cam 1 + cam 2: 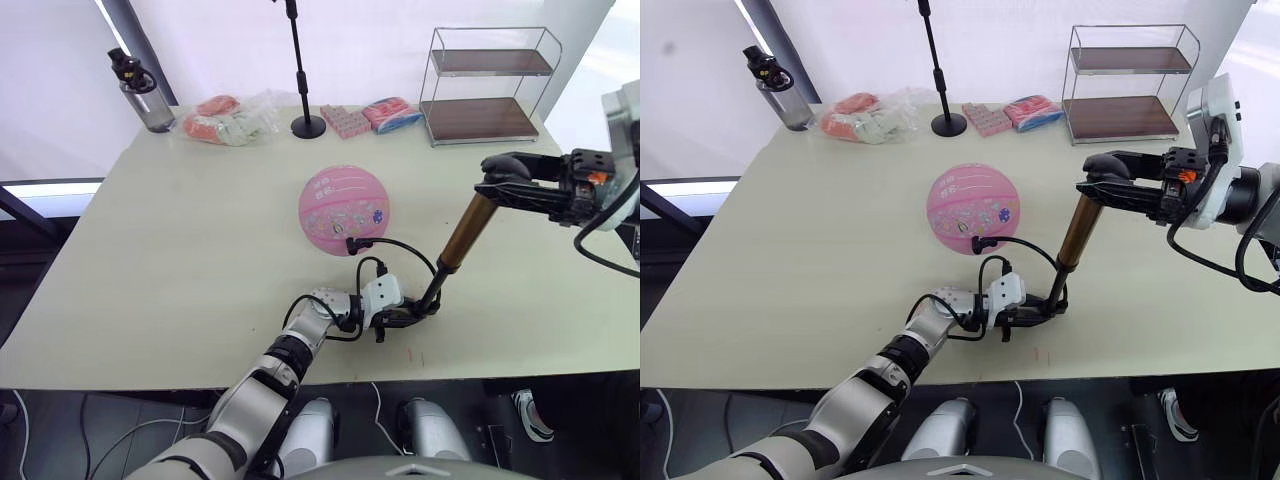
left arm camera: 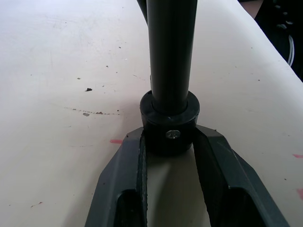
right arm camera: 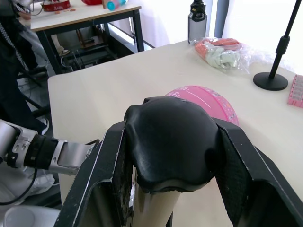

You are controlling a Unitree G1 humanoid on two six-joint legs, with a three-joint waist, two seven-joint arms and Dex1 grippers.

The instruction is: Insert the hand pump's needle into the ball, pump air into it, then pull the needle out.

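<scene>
The pink ball rests round at the middle of the table. The gold hand pump stands tilted to its right. My left gripper is shut on its black bottom cap down at the tabletop. My right gripper is shut on the pump's black handle, with the fingers on either side of it. The thin black hose loops from the pump's foot to the ball. The needle's black fitting sits against the ball's near side, and the pin itself is hidden.
A black stand pole rises at the table's back centre. A water bottle and a bag of packets lie back left. Pink packets and a two-tier wire shelf stand back right. The table's front edge is close to my left arm.
</scene>
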